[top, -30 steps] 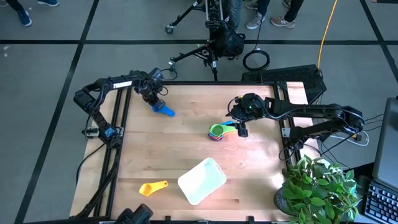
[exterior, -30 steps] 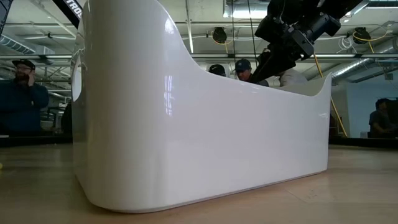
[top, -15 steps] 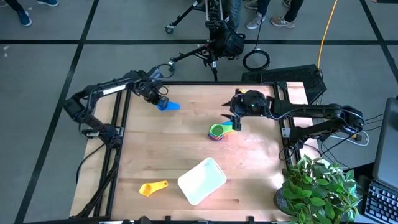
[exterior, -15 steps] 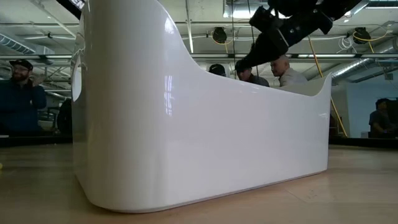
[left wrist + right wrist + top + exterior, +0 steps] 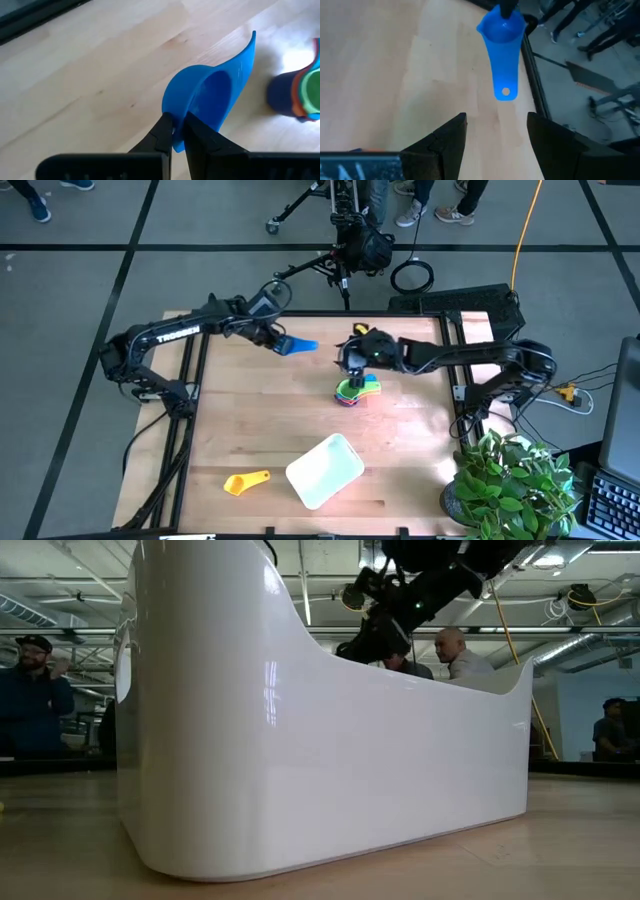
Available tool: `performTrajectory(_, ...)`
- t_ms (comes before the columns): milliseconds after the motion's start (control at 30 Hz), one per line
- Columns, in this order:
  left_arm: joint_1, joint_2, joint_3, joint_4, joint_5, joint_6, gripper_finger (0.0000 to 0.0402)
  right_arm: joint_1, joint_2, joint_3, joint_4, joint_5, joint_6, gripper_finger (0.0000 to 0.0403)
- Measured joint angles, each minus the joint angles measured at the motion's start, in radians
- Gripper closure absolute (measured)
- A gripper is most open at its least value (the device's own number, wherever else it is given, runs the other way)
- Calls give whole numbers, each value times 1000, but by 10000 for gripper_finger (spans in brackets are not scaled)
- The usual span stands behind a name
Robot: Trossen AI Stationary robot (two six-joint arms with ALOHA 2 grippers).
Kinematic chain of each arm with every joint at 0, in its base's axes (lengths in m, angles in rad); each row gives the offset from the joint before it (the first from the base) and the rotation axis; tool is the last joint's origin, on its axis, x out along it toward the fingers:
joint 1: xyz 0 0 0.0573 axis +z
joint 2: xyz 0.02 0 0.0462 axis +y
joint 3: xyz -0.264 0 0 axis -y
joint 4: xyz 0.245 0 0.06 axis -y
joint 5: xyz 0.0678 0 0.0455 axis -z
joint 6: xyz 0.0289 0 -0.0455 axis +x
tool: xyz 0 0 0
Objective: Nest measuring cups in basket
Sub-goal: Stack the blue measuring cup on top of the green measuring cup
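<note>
My left gripper is shut on a blue measuring cup, held above the table's far middle. A stack of nested cups, green, yellow, light blue and orange in a dark blue one, rests on the table to the blue cup's right and also shows in the left wrist view. My right gripper is open and empty just above the stack's far side; its wrist view shows the blue cup ahead. A yellow-orange cup lies near the front left. The white basket stands at the front middle. My left gripper pinches the blue cup's rim wall on the side away from the handle, one finger inside the bowl and one outside. The fingers come from the table's left. The cup is clear of the table, its handle pointing away toward the stack.
The basket fills most of the low view, with people in the room behind it. A potted plant stands off the table's front right corner. Bare wood lies between the stack and the basket.
My left gripper has carried the blue cup toward the table's right edge, toward the stack. My right gripper has moved from the stack's right side toward the table's left and far edge, now above the stack's far side.
</note>
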Motion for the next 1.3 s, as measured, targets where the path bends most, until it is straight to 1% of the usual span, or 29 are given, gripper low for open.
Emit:
performTrajectory(67,-17,0,10,2,-6,-11,377,7,38,26,1,41,-21,199)
performTrajectory(133,-33,0,10,17,-13,-23,377,10,67,53,1,51,-30,188)
performTrajectory(267,-60,0,10,44,-14,-37,377,10,114,99,5,73,-35,138)
performTrajectory(433,-87,0,10,84,-14,-45,377,10,185,152,14,144,-20,69)
performTrajectory(533,-100,0,10,112,-14,-48,377,9,227,172,15,170,-19,48)
performTrajectory(600,-107,0,10,119,-14,-48,377,9,252,182,15,174,-17,45)
performTrajectory(700,-115,0,10,121,-14,-48,377,9,275,186,46,175,-9,53)
performTrajectory(767,-123,0,10,123,-17,-48,378,9,285,187,82,174,-6,65)
performTrajectory(833,-133,0,10,123,-21,-48,378,9,285,186,77,169,-6,80)
performTrajectory(967,-148,0,10,125,-30,-45,378,8,285,186,79,165,-6,117)
performTrajectory(1167,-161,0,10,145,-47,-38,379,-2,285,186,70,128,-1,180)
performTrajectory(1300,-165,0,10,160,-48,-33,379,-4,285,186,68,132,-1,217)
